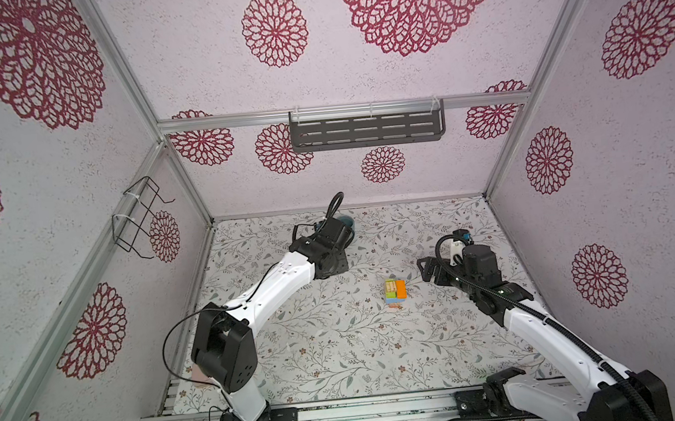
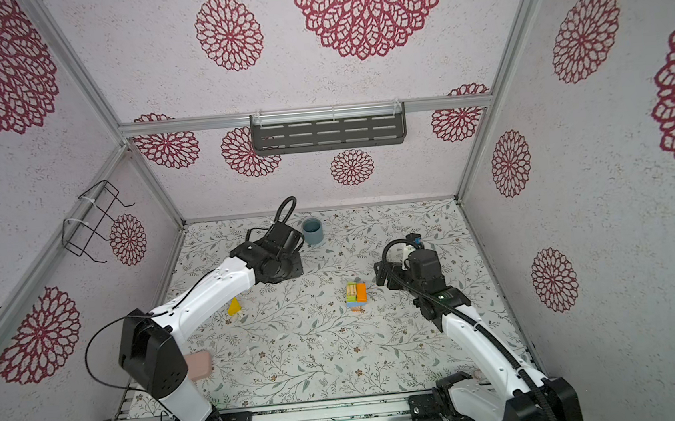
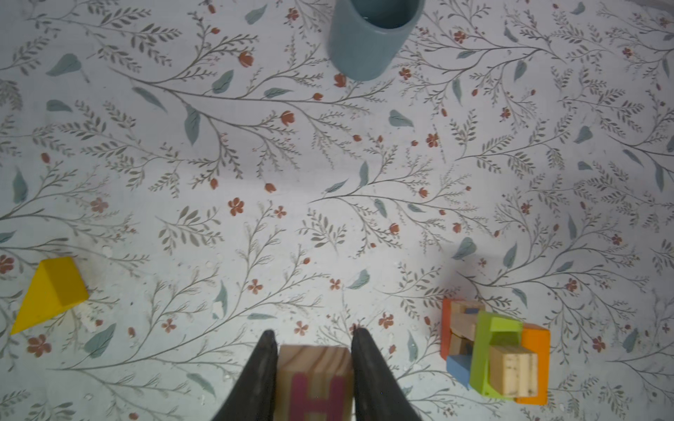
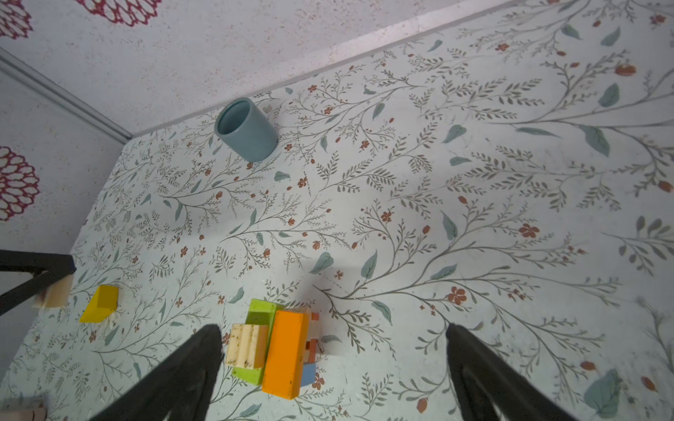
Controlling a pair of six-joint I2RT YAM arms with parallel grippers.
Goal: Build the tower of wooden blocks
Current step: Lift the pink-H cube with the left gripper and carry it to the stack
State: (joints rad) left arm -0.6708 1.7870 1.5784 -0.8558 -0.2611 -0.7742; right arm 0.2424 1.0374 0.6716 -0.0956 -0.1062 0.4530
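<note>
Two tools, two different states: the left tool [image 3: 314,332] was clamped on a pale letter cube [image 3: 315,379] with a pink H on its face, while the right tool [image 4: 333,328] hung with its jaws spread wide, gripping nothing, just beside the tower [image 4: 281,350]. In both top views the stack sat a bit right of the middle of the counter [image 1: 339,344]: orange, green and blue blocks with a tan one up top. Yellow wedge [image 3: 51,288] lay loose on the counter, well apart from the tower, and the grey-blue cup [image 3: 372,36] stood upright near the back wall.
</note>
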